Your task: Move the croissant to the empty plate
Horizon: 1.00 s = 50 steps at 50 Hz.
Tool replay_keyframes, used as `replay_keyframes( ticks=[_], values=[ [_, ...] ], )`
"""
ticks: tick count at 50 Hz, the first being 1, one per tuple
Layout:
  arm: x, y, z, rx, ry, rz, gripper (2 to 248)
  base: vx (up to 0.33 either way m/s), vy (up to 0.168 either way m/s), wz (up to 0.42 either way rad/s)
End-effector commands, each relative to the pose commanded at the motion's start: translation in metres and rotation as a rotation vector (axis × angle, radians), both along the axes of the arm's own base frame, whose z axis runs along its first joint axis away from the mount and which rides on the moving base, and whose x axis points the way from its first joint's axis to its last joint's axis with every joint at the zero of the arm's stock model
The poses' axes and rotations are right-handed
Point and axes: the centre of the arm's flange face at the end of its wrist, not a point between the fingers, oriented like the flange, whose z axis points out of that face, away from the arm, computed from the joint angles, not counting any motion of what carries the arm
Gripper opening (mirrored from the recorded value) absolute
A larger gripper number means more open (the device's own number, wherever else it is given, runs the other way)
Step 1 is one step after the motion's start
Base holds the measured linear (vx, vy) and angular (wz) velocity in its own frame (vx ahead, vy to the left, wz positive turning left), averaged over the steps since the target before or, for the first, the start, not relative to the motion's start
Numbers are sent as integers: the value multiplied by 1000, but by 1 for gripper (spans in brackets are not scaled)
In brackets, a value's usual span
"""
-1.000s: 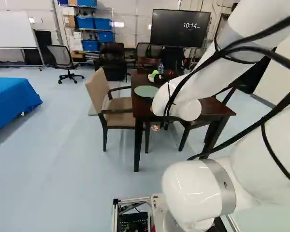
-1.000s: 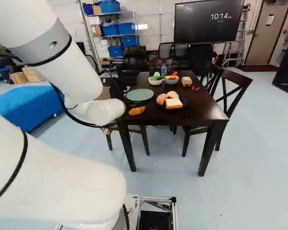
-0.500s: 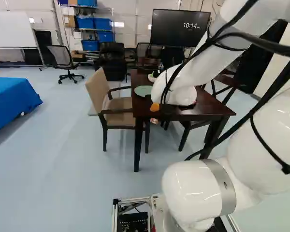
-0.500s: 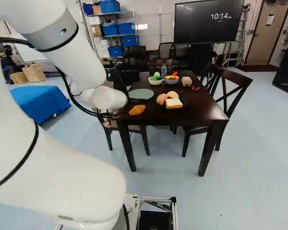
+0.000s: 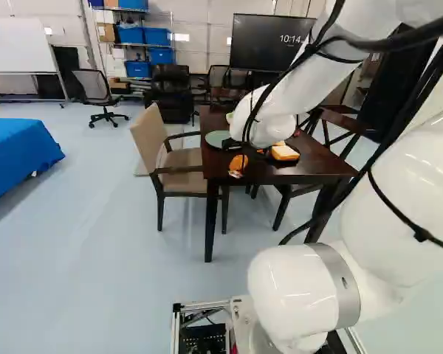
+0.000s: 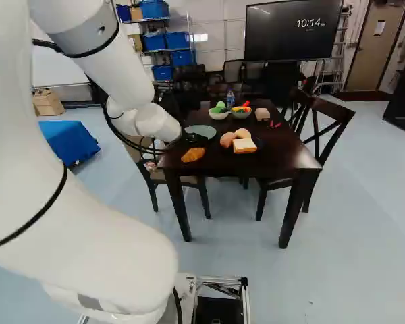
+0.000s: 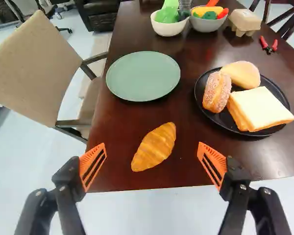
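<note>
In the right base view my gripper [image 6: 193,138] is over the near part of the dark table, partly in front of the green plate. The wrist view shows the gripper [image 7: 152,164] open, its orange pads wide apart. Between and below them the golden croissant [image 7: 155,147] lies on the bare tabletop near the table's edge, untouched. Beyond the croissant is the round green plate [image 7: 143,76], with nothing on it. In the left base view the croissant [image 5: 238,163] shows just below my wrist.
A black plate [image 7: 201,93] with bread slices and two rolls stands beside the green one. Two bowls [image 7: 167,28], a small carton [image 7: 245,20] and red-handled pliers [image 7: 268,45] are farther back. An armchair [image 7: 39,63] stands against the table's side; another chair [image 6: 331,118] is opposite.
The arm has swung forward over the table, with the wrist now closer to the green plate. In the left base view, the croissant and the bread have come out from behind it. The base has stayed put.
</note>
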Motion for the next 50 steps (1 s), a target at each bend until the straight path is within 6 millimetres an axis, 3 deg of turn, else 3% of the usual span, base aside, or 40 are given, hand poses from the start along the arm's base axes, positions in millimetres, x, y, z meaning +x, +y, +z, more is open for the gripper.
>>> replay_keyframes(
  ticks=[50],
  values=[
    [61,6,38,83,232,-36,247,0,0,0]
  ],
)
